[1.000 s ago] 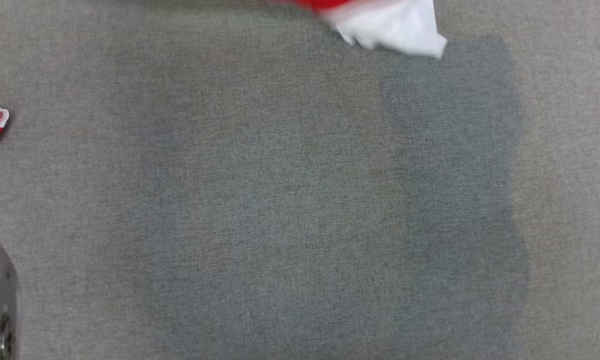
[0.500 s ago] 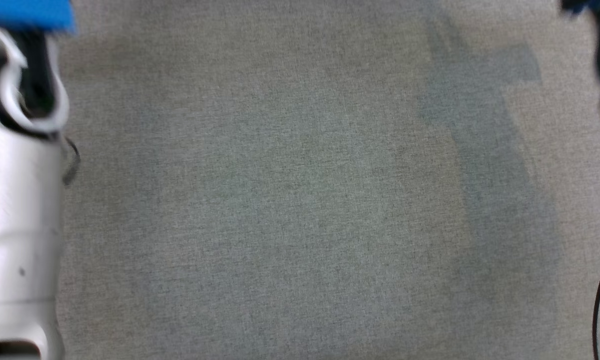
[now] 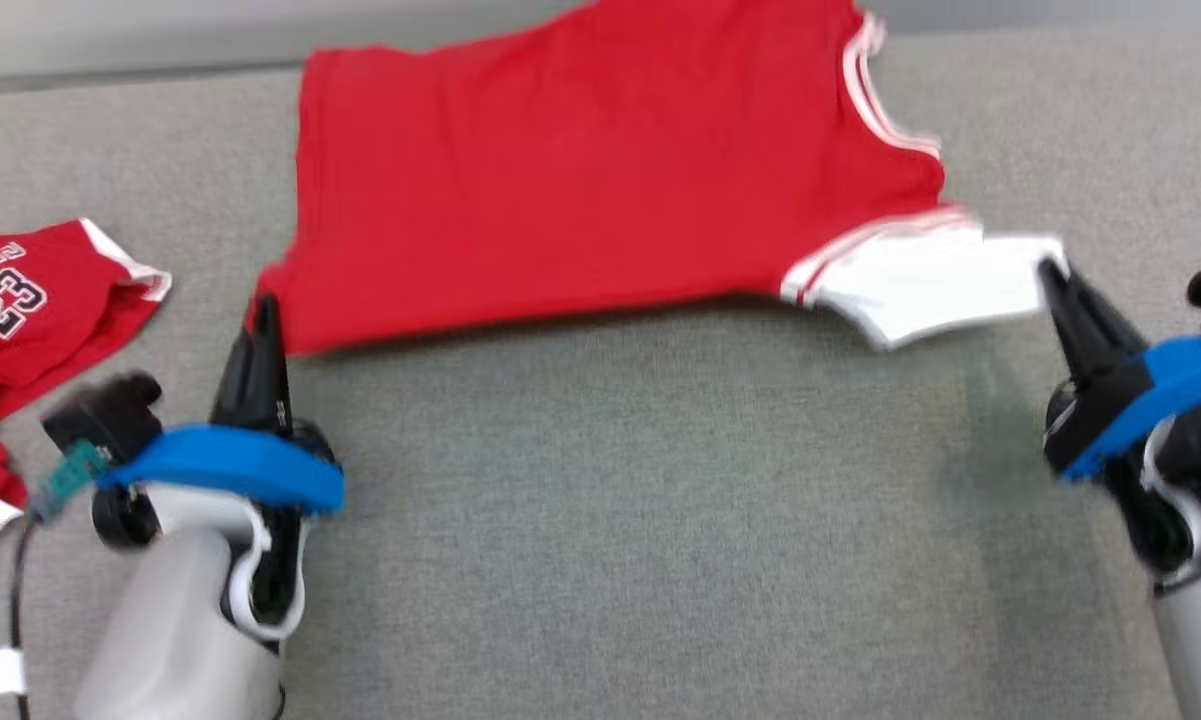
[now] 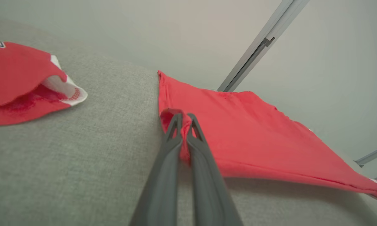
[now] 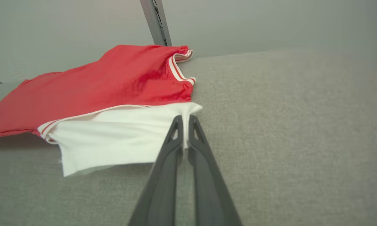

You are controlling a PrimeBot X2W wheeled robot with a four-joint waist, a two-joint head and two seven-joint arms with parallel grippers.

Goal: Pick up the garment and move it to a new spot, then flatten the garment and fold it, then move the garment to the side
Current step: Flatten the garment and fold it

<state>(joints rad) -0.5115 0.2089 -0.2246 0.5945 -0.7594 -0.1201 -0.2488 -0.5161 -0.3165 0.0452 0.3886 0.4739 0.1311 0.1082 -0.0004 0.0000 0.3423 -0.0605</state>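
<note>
Swinging in after a head-camera shift off bare grey worktop (image 3: 600, 520): both grippers, low in frame. Pinching with the left gripper (image 3: 264, 312), jaws closed tight on the near left corner of the red jersey (image 3: 580, 170). Pinching with the right gripper (image 3: 1052, 275), jaws closed on its white corner at right. Stretching the jersey across upper centre, probably flattening it in the new spot, folding not yet begun. Reading "23" on a second red jersey (image 3: 20, 300) at the left edge, the arched lettering above too blurred.
</note>
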